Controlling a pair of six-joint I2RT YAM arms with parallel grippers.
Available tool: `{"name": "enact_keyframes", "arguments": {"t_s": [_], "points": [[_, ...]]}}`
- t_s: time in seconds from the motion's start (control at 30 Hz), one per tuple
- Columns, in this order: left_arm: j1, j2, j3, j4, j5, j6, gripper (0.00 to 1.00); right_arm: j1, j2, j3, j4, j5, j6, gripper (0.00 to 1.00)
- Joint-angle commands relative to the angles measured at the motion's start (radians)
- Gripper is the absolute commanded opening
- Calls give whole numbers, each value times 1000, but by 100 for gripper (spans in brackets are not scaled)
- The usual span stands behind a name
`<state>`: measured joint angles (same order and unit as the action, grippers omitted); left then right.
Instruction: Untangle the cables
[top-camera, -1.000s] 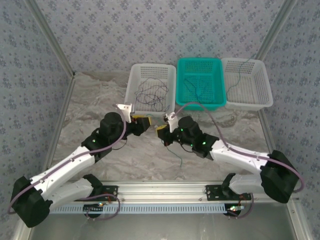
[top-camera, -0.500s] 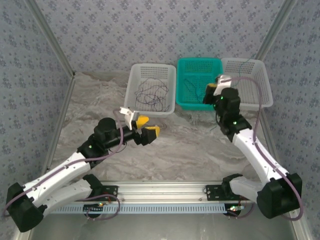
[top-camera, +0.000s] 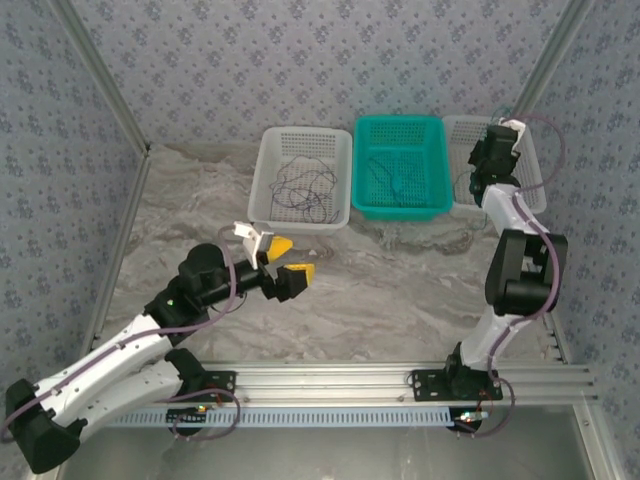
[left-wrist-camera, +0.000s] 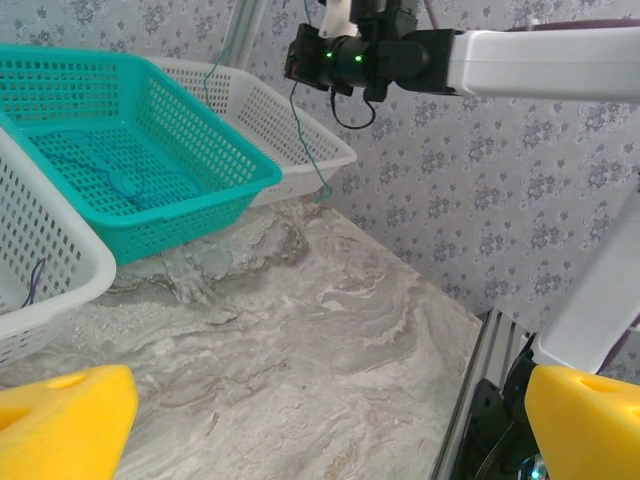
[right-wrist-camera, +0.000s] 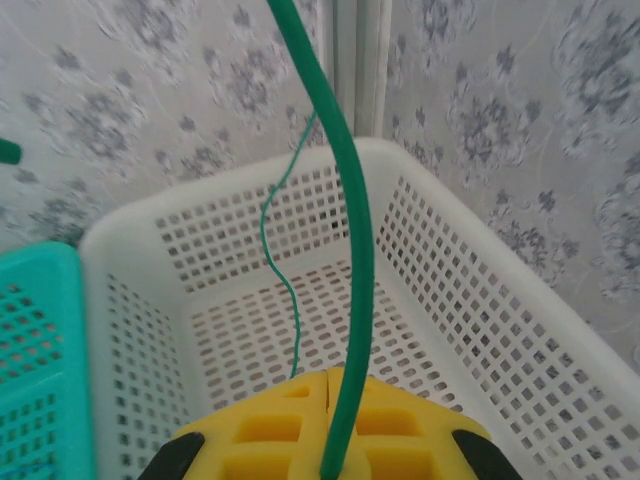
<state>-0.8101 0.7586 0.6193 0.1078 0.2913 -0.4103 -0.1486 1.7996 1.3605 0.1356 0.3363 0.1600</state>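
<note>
The right fingers (right-wrist-camera: 270, 432) are pressed together on the teal-green cable (right-wrist-camera: 355, 250). It rises from between the pads and is cut off at the top of the wrist view. You see a thin green strand hanging into the right white basket (right-wrist-camera: 480, 330) at the far right corner of the surface (top-camera: 400, 290). From above, its free end is too thin to trace.

The left fingers (top-camera: 281, 244) stand wide apart, holding nothing, over the middle of the surface, well apart from every cable.

The blue cable (left-wrist-camera: 115, 180) lies in the teal basket (top-camera: 398, 210). The dark cables (top-camera: 305, 188) lie looped in the left white basket (top-camera: 262, 180). Basket walls separate them.
</note>
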Motion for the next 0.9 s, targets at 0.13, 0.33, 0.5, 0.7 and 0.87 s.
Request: {"name": "enact_keyframes", "arguments": {"t_s": [0.13,0.33,0.5,0.7,0.87], "points": [[-7,-34,-12,-33,-54,30,99,-12,81,217,-122,-142,66,0],[-7,-16,6,-30,-82,42,99,-28,83,190,-12,-301,232,1],[-8,3,16,-38,-86,48,99,-29,124,215,176,-243,207,0],[-6,10,-30,32,-107,11,100,-43,279,402,185,-228,121,0],[-7,-2,-23,-12,-169,10,99,-57,414,591,-57,-183,167,0]]}}
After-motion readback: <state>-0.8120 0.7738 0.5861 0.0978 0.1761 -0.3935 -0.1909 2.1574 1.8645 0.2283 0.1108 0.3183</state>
